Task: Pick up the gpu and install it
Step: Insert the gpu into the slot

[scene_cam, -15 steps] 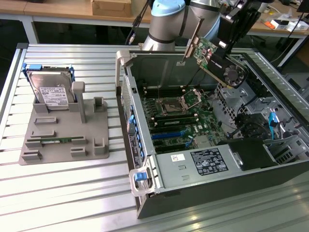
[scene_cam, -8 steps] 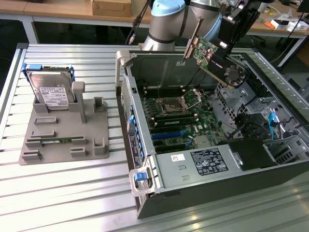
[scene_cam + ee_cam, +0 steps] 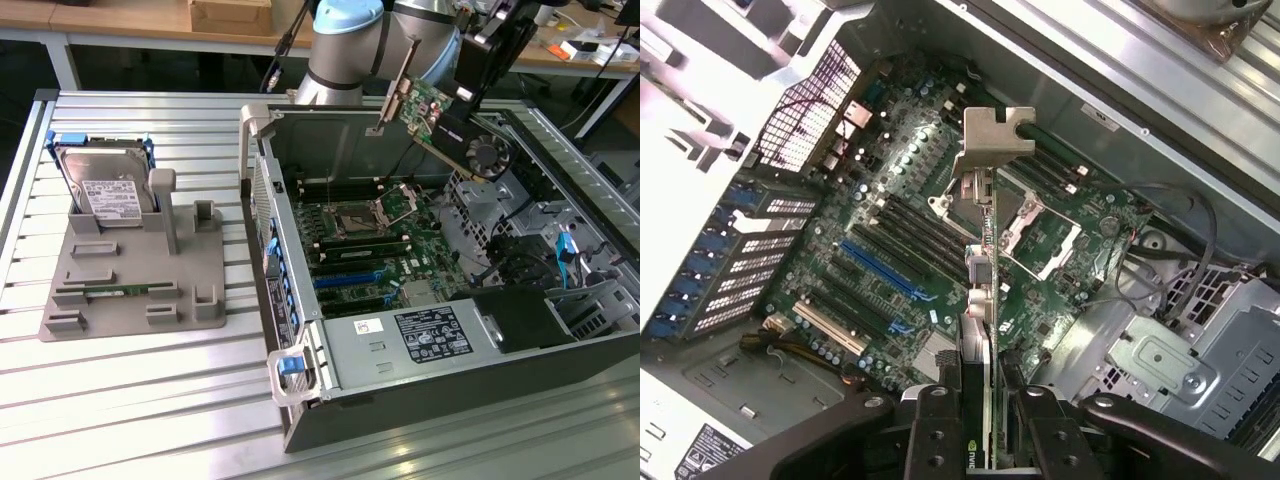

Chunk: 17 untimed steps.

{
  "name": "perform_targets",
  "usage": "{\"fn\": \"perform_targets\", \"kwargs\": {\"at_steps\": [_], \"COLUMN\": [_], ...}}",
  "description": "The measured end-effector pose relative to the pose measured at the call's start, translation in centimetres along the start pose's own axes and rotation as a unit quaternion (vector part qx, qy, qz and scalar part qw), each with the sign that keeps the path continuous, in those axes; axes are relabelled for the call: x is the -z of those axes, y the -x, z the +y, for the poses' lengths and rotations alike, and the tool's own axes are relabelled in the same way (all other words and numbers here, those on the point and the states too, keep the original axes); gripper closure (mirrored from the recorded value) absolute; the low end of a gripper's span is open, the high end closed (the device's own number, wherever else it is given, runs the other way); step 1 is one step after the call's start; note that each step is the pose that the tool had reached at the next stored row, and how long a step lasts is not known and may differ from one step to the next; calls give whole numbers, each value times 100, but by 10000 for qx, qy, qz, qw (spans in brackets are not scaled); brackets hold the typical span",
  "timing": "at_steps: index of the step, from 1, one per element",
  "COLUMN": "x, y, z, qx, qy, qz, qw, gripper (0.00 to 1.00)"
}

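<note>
A silver hard drive with a white label in a blue frame (image 3: 105, 185) stands leaning at the far end of a grey plastic holder tray (image 3: 135, 260), which sits on the ribbed aluminium table (image 3: 130, 410). A narrow green memory stick (image 3: 115, 291) lies flat in the holder's near part. To the exterior view's right sits an open dark grey computer case (image 3: 300, 135). Its green motherboard (image 3: 375, 255) is exposed, with an opened silver processor socket (image 3: 362, 215), a long blue slot (image 3: 345, 280) and a silver labelled power supply (image 3: 410, 340).
</note>
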<state>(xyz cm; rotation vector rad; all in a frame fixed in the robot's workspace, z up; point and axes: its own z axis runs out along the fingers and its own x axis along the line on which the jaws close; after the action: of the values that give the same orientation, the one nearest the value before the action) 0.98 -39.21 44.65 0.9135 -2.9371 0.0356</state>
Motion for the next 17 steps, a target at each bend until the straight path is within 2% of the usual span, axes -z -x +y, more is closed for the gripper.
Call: {"fn": "perform_targets", "kwargs": {"at_steps": [14,17], "x": [0,0], "y": [19,24], "z": [-13,-17], "qx": [442,575], "qy": [-31,-40], "qz": [-1,-1], "qw": [9990,9983], "gripper": [75,75]}}
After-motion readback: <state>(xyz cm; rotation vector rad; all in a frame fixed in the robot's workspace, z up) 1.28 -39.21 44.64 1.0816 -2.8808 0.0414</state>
